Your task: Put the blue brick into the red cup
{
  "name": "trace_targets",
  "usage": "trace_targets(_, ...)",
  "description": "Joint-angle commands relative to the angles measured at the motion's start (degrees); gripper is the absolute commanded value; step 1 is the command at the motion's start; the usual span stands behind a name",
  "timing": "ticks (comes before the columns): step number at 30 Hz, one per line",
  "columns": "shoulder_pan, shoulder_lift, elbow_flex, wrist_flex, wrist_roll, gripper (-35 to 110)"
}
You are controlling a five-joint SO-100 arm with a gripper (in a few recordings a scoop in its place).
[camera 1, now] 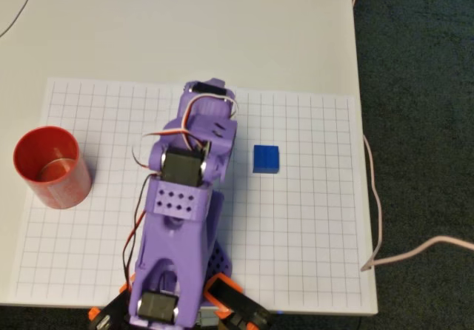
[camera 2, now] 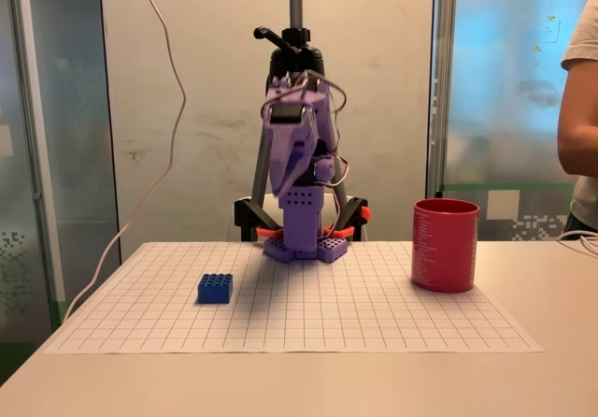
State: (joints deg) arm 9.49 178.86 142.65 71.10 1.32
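The blue brick (camera 1: pixel 266 159) lies flat on the gridded sheet, studs up, a little to the right of the purple arm in the overhead view; in the fixed view the blue brick (camera 2: pixel 215 288) is at the left front. The red cup (camera 1: pixel 50 167) stands upright at the sheet's left edge, and in the fixed view the red cup (camera 2: pixel 445 245) is on the right. My gripper (camera 1: pixel 211 90) is reached out away from the arm's base, its fingers together and holding nothing, about a brick's width or two left of the brick and far from the cup. In the fixed view, the gripper (camera 2: pixel 294 160) hangs in front of the base.
The white gridded sheet (camera 1: pixel 311 256) covers the pale table, whose right edge (camera 1: pixel 361 123) drops to dark carpet. A thin cable (camera 1: pixel 378 197) trails off that edge. A person's arm (camera 2: pixel 579 108) shows at the right of the fixed view, behind the table.
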Motion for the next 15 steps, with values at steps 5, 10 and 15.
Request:
trace_targets(5, -4.13, -25.40, -44.82, 19.86, 3.69, 0)
trace_targets(10, -2.90, -39.46, -59.50, 27.16, 2.81, 0)
trace_targets(15, 0.88, -52.82, -63.54, 27.16, 0.44, 0)
